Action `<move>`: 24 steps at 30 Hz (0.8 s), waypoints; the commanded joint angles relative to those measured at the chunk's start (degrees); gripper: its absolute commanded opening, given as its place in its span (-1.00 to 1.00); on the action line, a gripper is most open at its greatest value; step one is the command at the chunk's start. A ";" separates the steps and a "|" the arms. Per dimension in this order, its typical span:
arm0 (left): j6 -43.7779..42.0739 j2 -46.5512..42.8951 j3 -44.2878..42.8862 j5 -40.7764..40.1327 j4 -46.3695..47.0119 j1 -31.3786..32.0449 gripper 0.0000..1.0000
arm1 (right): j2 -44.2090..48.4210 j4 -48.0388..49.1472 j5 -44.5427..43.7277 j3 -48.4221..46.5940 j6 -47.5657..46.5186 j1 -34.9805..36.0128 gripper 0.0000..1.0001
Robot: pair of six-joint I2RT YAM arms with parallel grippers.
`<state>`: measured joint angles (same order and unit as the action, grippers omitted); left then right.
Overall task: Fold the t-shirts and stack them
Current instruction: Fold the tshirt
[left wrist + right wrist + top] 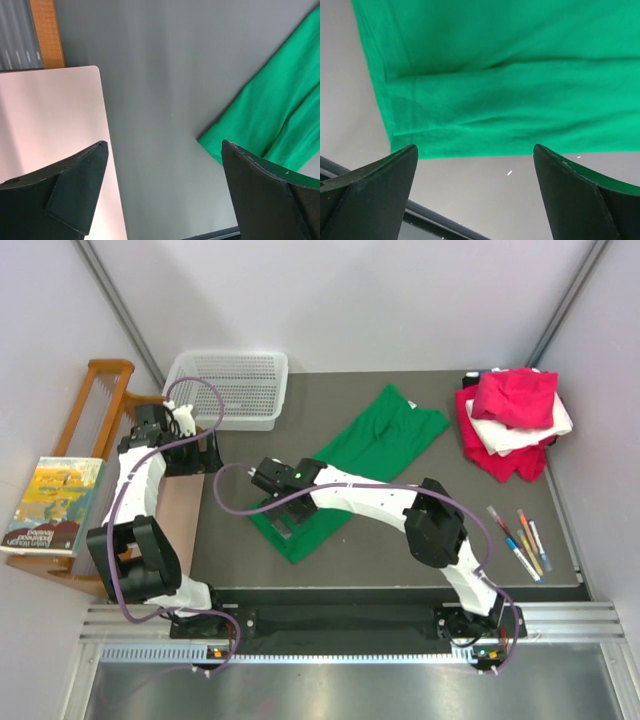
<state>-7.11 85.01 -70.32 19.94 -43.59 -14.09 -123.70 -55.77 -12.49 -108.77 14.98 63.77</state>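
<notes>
A bright green t-shirt (375, 455) lies spread diagonally across the middle of the dark mat. My right gripper (268, 480) hovers by its lower left part, open. In the right wrist view its fingers (475, 150) frame bare mat, with the green t-shirt's hem (495, 110) just beyond the tips. Folded back at the table's left side, my left gripper (192, 455) is open and empty. Its wrist view shows the gripper (164, 150) over bare mat, a corner of the green shirt (270, 120) to the right. Magenta-pink (515, 395), white (525, 435) and red (500, 460) t-shirts lie piled at the back right.
A white mesh basket (228, 388) stands at the back left. Several markers (520, 540) lie near the right front. A pinkish board (45, 140) lies by the mat's left edge. A wooden rack (100, 400) and a book (55, 505) sit off the table's left.
</notes>
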 commanded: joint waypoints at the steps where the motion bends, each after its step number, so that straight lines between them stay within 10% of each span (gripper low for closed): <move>1: 0.43 0.85 1.33 1.85 1.14 -0.33 0.98 | -2.42 -1.98 -4.21 -5.83 -2.68 1.18 0.97; 24: 5.09 7.89 -1.48 -2.10 6.42 -6.74 0.98 | -11.47 4.26 3.34 -14.80 -5.32 6.54 0.96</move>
<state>-2.61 93.80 -71.72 18.41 -39.77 -20.03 -134.28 -54.78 -11.73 -120.62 10.04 70.00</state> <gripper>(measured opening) 0.990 0.987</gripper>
